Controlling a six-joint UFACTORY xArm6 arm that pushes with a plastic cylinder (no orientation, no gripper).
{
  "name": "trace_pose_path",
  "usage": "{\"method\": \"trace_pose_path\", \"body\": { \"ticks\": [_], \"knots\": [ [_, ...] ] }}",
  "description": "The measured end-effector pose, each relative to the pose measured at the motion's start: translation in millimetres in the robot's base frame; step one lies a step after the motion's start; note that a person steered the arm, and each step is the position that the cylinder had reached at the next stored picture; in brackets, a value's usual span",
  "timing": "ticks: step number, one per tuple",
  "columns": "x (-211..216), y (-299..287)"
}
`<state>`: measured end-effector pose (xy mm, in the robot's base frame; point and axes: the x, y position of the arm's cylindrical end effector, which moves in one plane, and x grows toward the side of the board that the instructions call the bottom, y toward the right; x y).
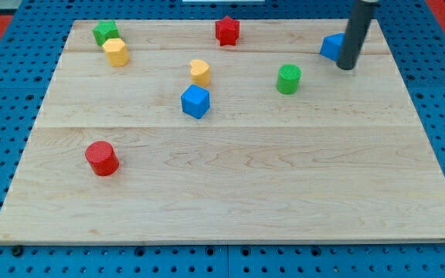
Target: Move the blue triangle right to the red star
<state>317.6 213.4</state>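
The blue triangle (pixel 331 46) lies near the view's top right of the wooden board (pixel 230 193), partly hidden behind my rod. My tip (pixel 347 66) rests on the board right beside the triangle's right side, touching or nearly touching it. The red star (pixel 227 31) sits at the view's top centre, well to the left of the triangle.
A green cylinder (pixel 288 79) stands left and below the triangle. A yellow heart-like block (pixel 200 72) and a blue cube (pixel 195 101) sit mid-board. A green block (pixel 105 32) and a yellow block (pixel 117 52) are at top left. A red cylinder (pixel 101 158) is at lower left.
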Motion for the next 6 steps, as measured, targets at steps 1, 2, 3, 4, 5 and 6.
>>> {"method": "trace_pose_path", "body": {
  "ticks": [1,2,3,4,5,6],
  "knots": [
    [-40.7,0.5],
    [-84.1,-2.8],
    [-76.1,15.3],
    [-37.4,35.5],
    [-45.0,-15.7],
    [-62.1,-49.9]
  ]
}}
